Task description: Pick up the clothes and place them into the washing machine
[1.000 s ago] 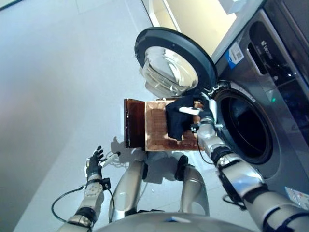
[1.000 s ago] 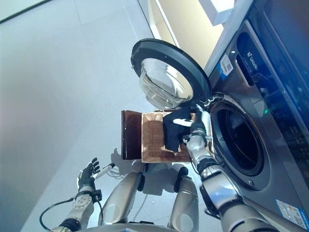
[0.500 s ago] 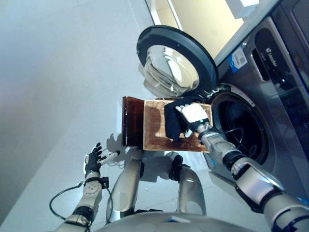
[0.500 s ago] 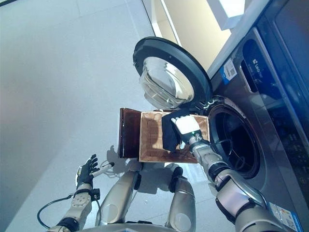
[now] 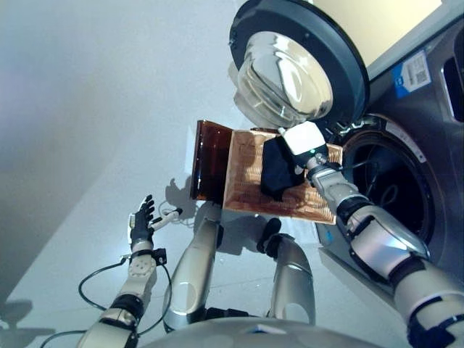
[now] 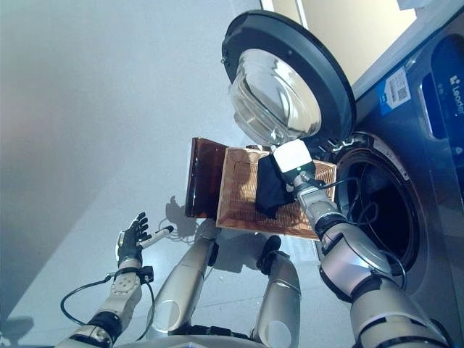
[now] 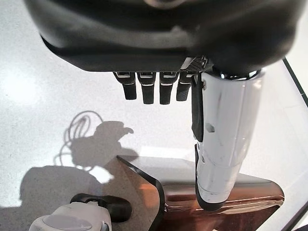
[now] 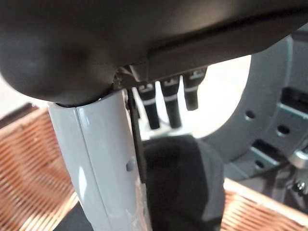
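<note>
Right hand (image 6: 293, 161) over woven basket (image 6: 239, 196), fingers straight above dark garment (image 6: 271, 190) draped inside basket, poised to grasp. Washing machine (image 6: 377, 210) door open beside basket. Left hand (image 6: 130, 241) relaxed, idle, far from basket.

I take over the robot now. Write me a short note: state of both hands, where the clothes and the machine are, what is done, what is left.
Right hand: over the basket, above the dark garment; fingers straight in its wrist view, nothing gripped.
Left hand: open, idle, low at the robot's left side over the floor.
Dark garment: lies in the basket, beside the washing machine.
Machine door: open; no clothes visible in the drum.
Done: nothing loaded yet.
Left: grip the garment, lift it, put it into the drum.
</note>
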{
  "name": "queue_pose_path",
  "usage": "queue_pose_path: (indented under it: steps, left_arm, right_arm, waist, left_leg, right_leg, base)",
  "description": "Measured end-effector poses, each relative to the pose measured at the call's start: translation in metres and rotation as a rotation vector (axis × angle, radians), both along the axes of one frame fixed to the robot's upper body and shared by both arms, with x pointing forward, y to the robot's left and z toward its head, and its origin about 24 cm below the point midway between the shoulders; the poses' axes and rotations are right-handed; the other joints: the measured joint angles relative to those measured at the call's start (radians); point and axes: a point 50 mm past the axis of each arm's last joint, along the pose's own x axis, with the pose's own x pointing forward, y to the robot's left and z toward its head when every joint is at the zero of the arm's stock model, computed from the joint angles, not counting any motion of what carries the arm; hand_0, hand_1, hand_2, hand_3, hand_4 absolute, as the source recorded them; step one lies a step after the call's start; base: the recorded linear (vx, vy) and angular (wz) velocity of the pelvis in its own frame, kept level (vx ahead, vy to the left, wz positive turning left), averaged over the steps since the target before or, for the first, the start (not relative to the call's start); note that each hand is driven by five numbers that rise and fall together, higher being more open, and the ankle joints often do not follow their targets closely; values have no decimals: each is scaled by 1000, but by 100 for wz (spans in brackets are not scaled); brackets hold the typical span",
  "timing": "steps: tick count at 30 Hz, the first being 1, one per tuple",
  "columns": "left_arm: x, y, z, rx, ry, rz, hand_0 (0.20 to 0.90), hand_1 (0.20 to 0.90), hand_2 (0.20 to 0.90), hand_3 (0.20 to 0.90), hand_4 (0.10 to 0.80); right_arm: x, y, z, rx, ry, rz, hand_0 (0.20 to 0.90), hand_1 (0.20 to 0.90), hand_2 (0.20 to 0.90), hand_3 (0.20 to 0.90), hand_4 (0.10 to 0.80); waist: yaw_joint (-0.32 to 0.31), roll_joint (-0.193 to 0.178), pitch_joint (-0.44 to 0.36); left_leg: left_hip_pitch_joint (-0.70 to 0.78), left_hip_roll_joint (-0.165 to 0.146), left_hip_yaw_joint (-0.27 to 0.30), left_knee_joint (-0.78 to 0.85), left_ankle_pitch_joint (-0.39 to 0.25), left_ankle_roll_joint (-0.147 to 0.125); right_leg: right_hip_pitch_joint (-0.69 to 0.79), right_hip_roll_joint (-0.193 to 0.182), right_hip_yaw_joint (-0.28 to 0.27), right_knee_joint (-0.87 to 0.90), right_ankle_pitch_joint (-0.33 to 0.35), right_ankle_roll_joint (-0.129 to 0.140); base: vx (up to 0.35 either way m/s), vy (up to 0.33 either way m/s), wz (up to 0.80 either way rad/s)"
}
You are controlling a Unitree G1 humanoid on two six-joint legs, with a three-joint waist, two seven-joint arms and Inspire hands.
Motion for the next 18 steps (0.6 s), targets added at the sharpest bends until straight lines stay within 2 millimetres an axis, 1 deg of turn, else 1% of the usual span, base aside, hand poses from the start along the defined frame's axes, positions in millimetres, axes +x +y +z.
queue_pose_path:
  steps: [2,3,5,8,10,12,14,18]
  left_arm:
    - [4,0,4,-1,-23,-2,900,900,900,900,800]
    - [8,-2,8,-3,-44,-4,900,900,900,900,800]
    - [13,-4,13,-6,-76,-10,900,900,900,900,800]
    - [23,-5,20,-2,-107,-5,900,900,900,900,800]
    - [27,-6,26,-4,-135,-6,900,900,900,900,800]
    - [31,-8,31,-5,-164,-9,900,900,900,900,800]
    - [34,-8,37,-4,-192,-10,900,900,900,900,800]
    - [39,-8,48,-2,-245,-22,900,900,900,900,800]
  right_arm:
    - [0,-3,0,14,2,-19,900,900,900,900,800]
    - [-1,-5,-1,23,4,-34,900,900,900,900,800]
    - [0,-8,0,31,4,-52,900,900,900,900,800]
    - [3,-8,6,38,-18,-66,900,900,900,900,800]
    - [4,-12,9,34,-35,-86,900,900,900,900,800]
    - [4,-16,11,38,-47,-103,900,900,900,900,800]
    - [5,-18,15,39,-71,-112,900,900,900,900,800]
    - [9,-22,27,41,-120,-138,900,900,900,900,800]
  waist:
    - [-1,2,2]
    - [0,1,7]
    - [0,2,7]
    - [9,8,26]
    - [14,15,32]
    - [23,15,32]
    - [24,17,32]
    - [26,23,32]
  left_leg:
    - [-19,-2,-5,12,0,-1]
    - [-26,-8,-11,18,-1,-2]
    - [-45,-15,-25,31,-3,-5]
    - [-73,-20,-27,66,-11,-6]
    - [-93,-31,-30,89,-15,-9]
    - [-113,-33,-32,101,-16,-11]
    - [-137,-34,-37,112,-18,-9]
    - [-191,-34,-46,115,-24,-18]
  right_leg:
    - [-12,-2,-9,14,-1,-2]
    - [-17,-6,-15,24,-5,-8]
    - [-34,-12,-15,46,-18,-10]
    - [-58,-20,-15,78,-27,-18]
    - [-75,-26,-15,102,-36,-21]
    - [-95,-32,-15,122,-50,-24]
    - [-113,-40,-27,138,-54,-25]
    - [-163,-43,-39,161,-61,-19]
  base:
    - [18,-5,16]
    - [13,-4,26]
    - [0,9,24]
    - [-12,14,6]
    - [-22,-5,8]
    - [-15,-13,11]
    - [-17,-7,14]
    - [-1,8,16]
